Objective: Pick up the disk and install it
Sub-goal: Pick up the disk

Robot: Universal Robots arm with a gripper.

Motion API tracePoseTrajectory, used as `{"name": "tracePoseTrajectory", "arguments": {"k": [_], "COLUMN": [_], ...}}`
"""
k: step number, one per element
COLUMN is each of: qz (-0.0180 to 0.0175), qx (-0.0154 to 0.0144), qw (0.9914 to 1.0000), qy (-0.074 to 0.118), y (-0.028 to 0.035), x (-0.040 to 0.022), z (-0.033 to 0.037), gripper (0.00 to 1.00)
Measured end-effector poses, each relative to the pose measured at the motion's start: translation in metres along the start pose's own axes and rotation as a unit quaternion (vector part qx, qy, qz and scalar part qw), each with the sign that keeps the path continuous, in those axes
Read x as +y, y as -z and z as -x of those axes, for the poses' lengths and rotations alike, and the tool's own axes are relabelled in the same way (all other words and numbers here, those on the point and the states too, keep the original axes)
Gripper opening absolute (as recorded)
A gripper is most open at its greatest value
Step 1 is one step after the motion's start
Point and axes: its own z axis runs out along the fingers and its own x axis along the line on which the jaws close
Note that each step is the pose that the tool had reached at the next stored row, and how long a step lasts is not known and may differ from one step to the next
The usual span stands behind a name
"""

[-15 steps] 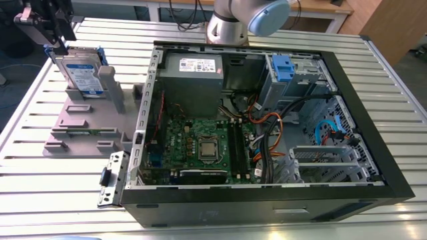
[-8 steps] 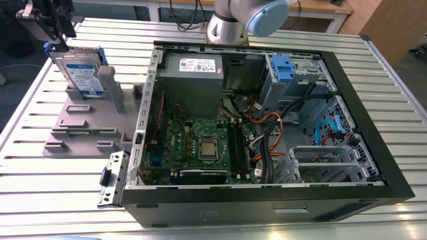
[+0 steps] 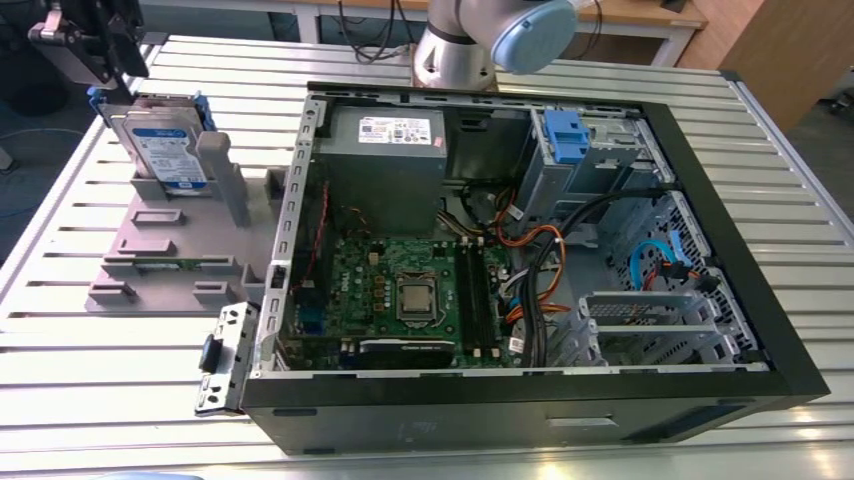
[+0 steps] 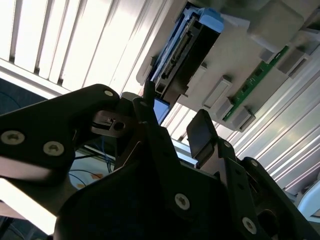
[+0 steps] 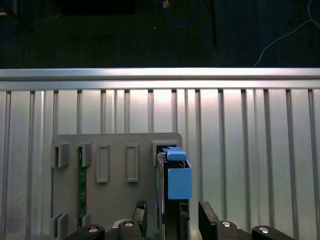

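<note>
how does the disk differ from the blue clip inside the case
The disk stands on edge in the grey holder outside the case; the clip sits inside it. The disk has a silver drive with a white and blue label; the clip is bare plastic. The open gripper is by the disk, far from the clip. Both show blue plastic.
</note>
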Motion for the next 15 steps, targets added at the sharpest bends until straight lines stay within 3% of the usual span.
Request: {"name": "tracePoseTrajectory", "arguments": {"k": [15], "qz": [0.0006], "qx": [0.0007], "qw": [0.99988], "qy": [0.015], "y": [-0.015], "x": [0.0061], "z": [0.0047], "gripper": [0.53]}}
